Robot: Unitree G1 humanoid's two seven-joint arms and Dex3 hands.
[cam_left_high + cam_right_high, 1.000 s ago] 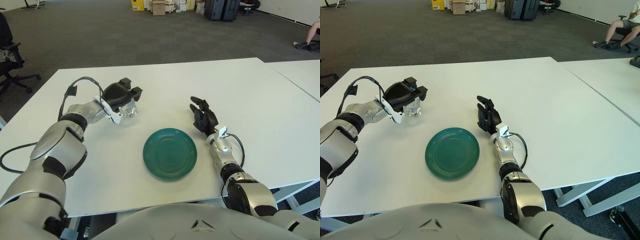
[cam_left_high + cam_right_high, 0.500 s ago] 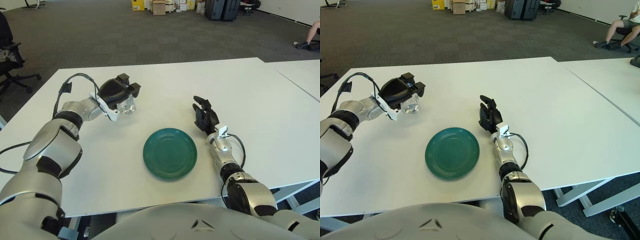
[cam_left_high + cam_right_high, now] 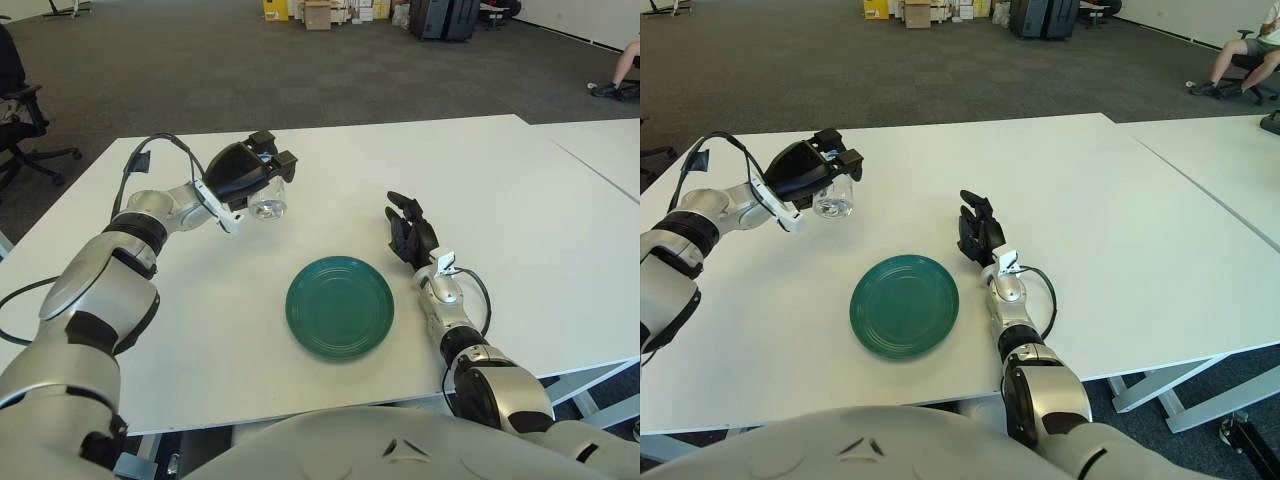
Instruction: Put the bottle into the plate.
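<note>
My left hand (image 3: 245,173) is shut on a small clear bottle (image 3: 268,203), holding it in the air above the white table, up and to the left of the plate. Only the bottle's lower end shows below the black fingers. The dark green plate (image 3: 340,306) lies flat near the table's front, with nothing on it. My right hand (image 3: 408,232) shows just right of the plate's upper rim, fingers spread and holding nothing.
The white table (image 3: 500,200) runs wide behind and right of the plate, and a second table (image 3: 600,150) adjoins it at the right. A black cable (image 3: 150,160) loops off my left forearm. An office chair (image 3: 20,110) stands at the far left.
My left hand has carried the bottle to the right and a little higher, closer to the plate. The right hand has barely moved.
</note>
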